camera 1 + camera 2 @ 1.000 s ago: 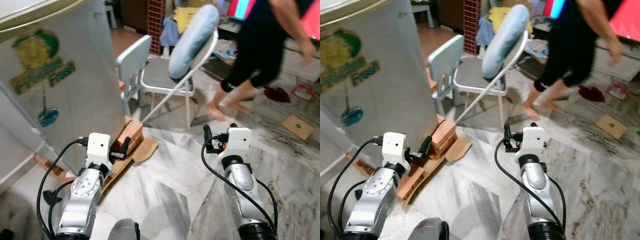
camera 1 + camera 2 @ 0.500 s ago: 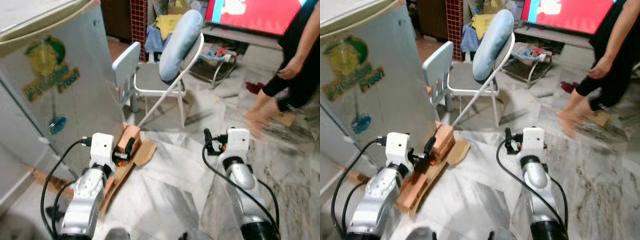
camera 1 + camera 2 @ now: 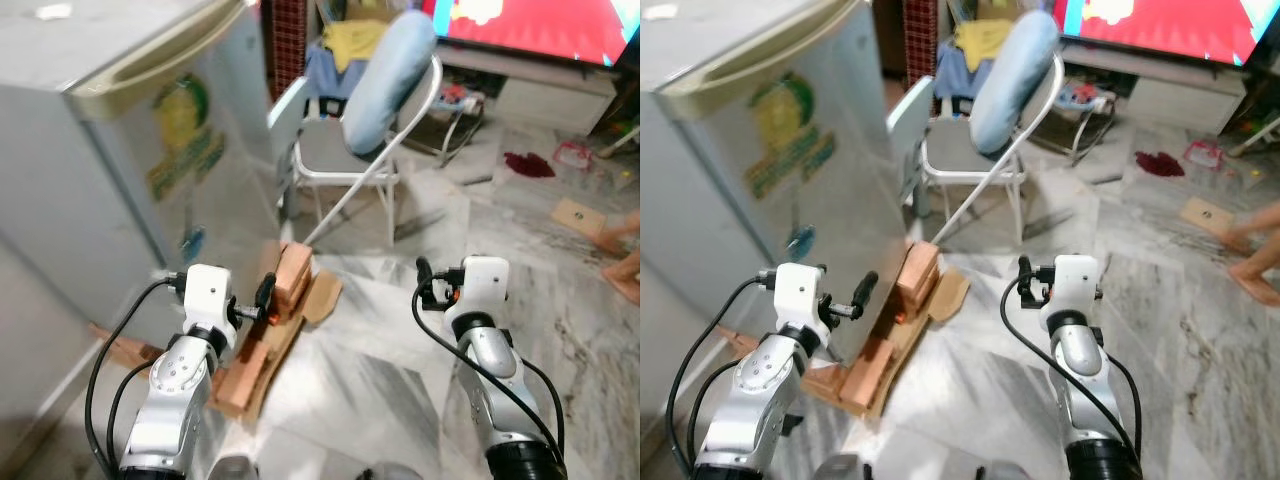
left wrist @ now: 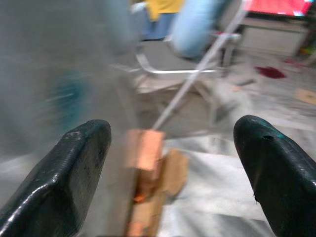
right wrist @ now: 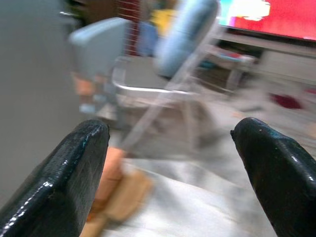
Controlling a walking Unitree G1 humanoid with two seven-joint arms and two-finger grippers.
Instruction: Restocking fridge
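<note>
The fridge (image 3: pixel 120 170), the thing to be restocked, stands at the robot's left with its door closed; a pale handle strip runs along the top edge and a green and yellow sticker (image 3: pixel 187 135) sits on the face. No stock item is in either claw or on the floor near the robot.

The left gripper (image 4: pixel 170 163) is held forward at about the fridge's lower corner, fingers spread wide with nothing between them. The right gripper (image 5: pixel 173 168) is also forward, over bare marble floor (image 3: pixel 400 330), fingers likewise spread and empty.

Hazards, as judged from this position:

- A row of orange bricks (image 3: pixel 290 285) and a flap of cardboard (image 3: pixel 325 295) lie at the fridge's foot, just ahead of the left arm. A step toward the door risks a trip or knocking the bricks about.
- A folding chair (image 3: pixel 365 165) with a blue cushion (image 3: pixel 395 75) over its back stands close beside the fridge. A swinging door or arm could strike it.
- A person's bare foot (image 3: pixel 625 275) is at the right edge. A turn that way could bring contact.
- Both wrist views are blurred, so fine aiming at the handle would be unreliable now.
</note>
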